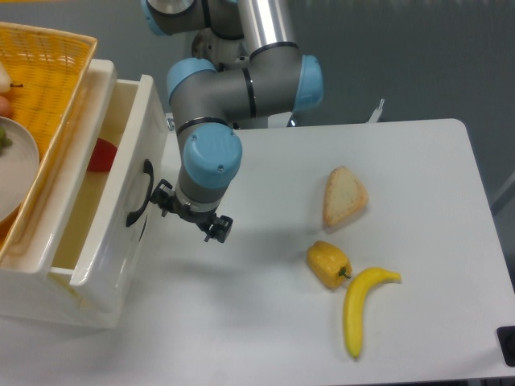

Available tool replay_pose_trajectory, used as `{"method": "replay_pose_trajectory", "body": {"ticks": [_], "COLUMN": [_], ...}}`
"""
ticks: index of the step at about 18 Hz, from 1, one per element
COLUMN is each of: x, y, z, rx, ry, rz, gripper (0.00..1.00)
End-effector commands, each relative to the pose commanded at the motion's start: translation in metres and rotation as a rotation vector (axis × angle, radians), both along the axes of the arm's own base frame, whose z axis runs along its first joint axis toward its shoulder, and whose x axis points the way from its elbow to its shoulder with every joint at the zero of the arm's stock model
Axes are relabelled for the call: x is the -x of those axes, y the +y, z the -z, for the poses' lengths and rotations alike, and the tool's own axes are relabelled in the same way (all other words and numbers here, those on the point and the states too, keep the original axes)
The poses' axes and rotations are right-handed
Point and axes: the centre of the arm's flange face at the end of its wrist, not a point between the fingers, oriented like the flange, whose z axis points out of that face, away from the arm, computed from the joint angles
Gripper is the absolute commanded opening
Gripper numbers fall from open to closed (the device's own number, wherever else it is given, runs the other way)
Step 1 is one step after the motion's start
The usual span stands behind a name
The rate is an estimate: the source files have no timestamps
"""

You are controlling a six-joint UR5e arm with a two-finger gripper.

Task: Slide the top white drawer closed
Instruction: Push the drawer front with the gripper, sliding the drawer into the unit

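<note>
One drawer concerns us: the top white drawer [113, 193] juts partly open at the table's left, red pepper [102, 155] inside. Our gripper [190, 215] sits just beside its black handle [138, 195]; fingers spread wide.

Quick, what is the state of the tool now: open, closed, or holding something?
Tool: holding nothing; it is at the black handle of the top white drawer. It is open.
</note>
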Motion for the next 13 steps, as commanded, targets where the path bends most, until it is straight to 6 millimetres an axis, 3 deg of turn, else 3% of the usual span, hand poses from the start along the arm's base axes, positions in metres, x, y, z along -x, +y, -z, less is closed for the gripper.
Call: {"method": "replay_pose_trajectory", "body": {"ticks": [13], "x": [-0.013], "y": [0.006], "z": [-0.002], "rx": [-0.006], "ry": [0.003], "rz": [0.024], "gripper": [1.0]}}
